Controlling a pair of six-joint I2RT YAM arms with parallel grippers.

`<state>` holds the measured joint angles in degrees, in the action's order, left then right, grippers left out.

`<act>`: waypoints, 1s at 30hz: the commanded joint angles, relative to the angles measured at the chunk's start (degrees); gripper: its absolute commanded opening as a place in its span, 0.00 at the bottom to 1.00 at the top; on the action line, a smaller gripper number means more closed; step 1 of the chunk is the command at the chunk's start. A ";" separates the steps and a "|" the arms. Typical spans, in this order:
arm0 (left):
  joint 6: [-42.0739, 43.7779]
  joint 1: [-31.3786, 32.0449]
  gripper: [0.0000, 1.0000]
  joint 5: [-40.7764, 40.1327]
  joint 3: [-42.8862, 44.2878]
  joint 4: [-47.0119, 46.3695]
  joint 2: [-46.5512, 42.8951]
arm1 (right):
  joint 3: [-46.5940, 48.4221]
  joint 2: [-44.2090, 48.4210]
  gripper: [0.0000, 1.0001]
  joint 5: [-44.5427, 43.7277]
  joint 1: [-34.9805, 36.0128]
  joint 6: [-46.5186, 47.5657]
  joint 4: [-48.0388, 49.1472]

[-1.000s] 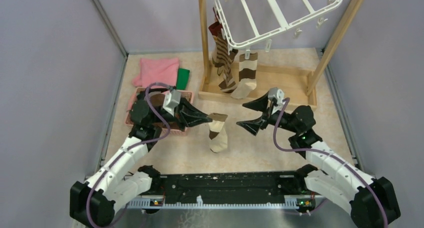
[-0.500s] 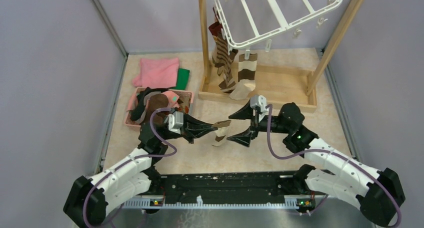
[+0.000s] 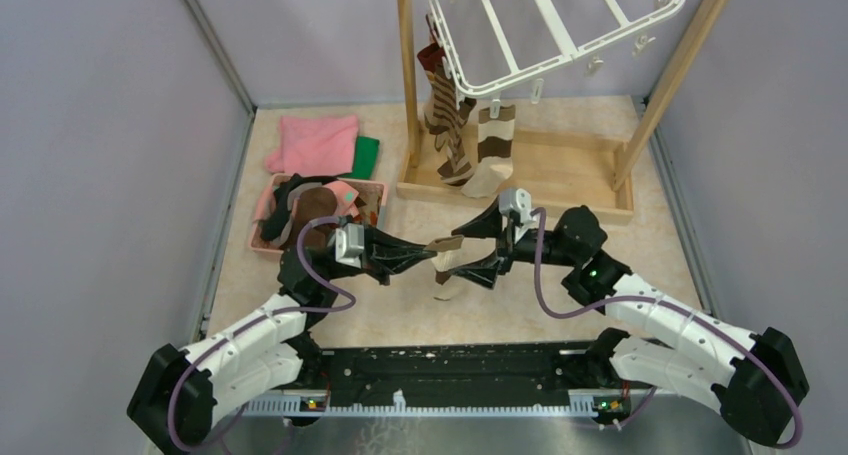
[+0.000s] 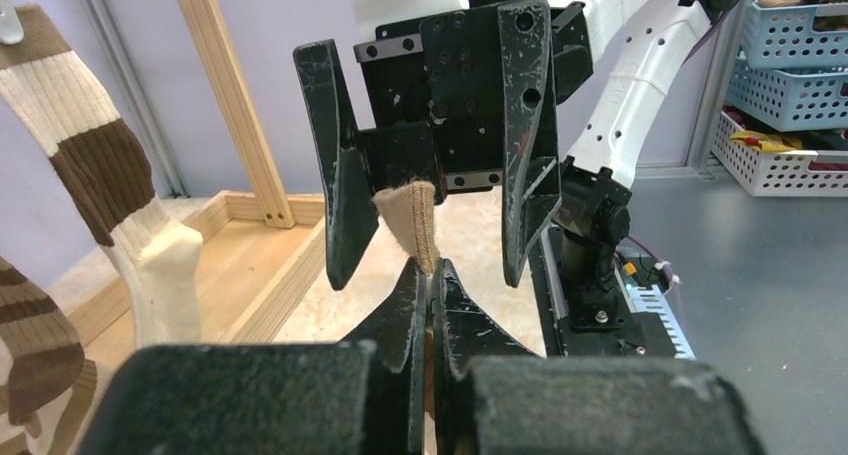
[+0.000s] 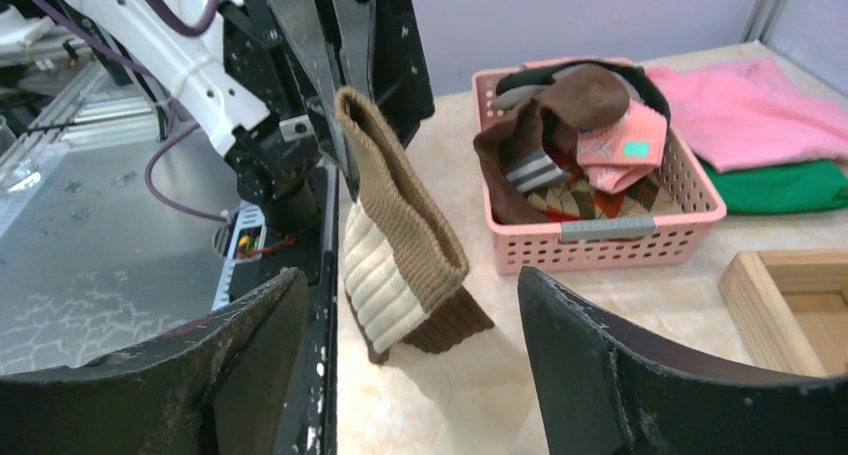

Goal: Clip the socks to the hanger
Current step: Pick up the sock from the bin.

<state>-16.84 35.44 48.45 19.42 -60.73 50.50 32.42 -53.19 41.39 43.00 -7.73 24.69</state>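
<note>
My left gripper [image 3: 428, 249] is shut on the tan cuff of a tan, cream and brown banded sock [image 3: 447, 267] over the middle of the table. The sock's foot trails down to the tabletop. In the left wrist view the cuff [image 4: 412, 220] sticks up from my shut left gripper [image 4: 430, 271]. My right gripper [image 3: 468, 255] is open, one finger [image 4: 340, 185] on each side of that cuff with gaps showing. From the right wrist the sock [image 5: 400, 245] hangs ahead of my right gripper [image 5: 410, 275]. The white hanger [image 3: 554, 20] is at the back, with two striped socks [image 3: 490, 153] clipped to it.
A pink basket [image 3: 268, 239] holding more socks sits at the left, also in the right wrist view as the basket [image 5: 600, 230]. Behind it lie a pink cloth [image 3: 315, 143] and a green cloth [image 3: 366, 155]. A wooden post frame [image 3: 520, 200] carries the hanger.
My left gripper carried the sock lower and to the right. The right gripper came left until its open fingers stand around the cuff.
</note>
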 commanded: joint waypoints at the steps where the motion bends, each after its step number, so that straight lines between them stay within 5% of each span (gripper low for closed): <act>1: -1.35 0.47 0.00 -0.77 -0.44 -7.32 0.54 | 1.44 0.36 0.73 -0.64 0.66 -3.34 8.64; 4: -1.35 0.49 0.00 -1.56 -0.23 -7.41 0.95 | 1.41 0.38 0.58 -0.35 0.65 -4.66 10.58; 7: -1.71 0.56 0.00 -2.46 0.12 -7.07 1.35 | 1.66 0.02 0.22 -1.07 0.65 -5.18 10.09; 10: -0.93 0.57 0.09 -2.98 1.29 -2.07 1.38 | 2.39 0.88 0.00 -1.56 0.63 -3.01 6.54; 13: 4.56 0.46 0.31 -3.19 4.13 11.40 -0.59 | 3.68 4.00 0.00 -2.87 0.64 4.08 -0.97; 16: 13.25 0.51 0.92 -4.59 7.43 24.88 -4.08 | 6.61 6.89 0.00 -4.34 0.61 16.81 -13.65; 17: 15.23 0.53 0.98 -5.15 8.15 27.32 -5.07 | 7.66 7.35 0.00 -4.79 0.61 20.13 -17.43; 24: 20.92 0.51 0.99 -1.77 9.58 31.06 -8.56 | 9.36 9.08 0.00 -1.40 0.67 32.05 -26.60; 30: 18.14 0.75 0.77 5.25 13.32 28.27 -3.77 | 9.67 9.62 0.00 -0.83 0.66 33.50 -27.09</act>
<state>1.63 35.73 47.40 28.53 -30.11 43.66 40.58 -44.25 39.11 43.11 21.76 -1.19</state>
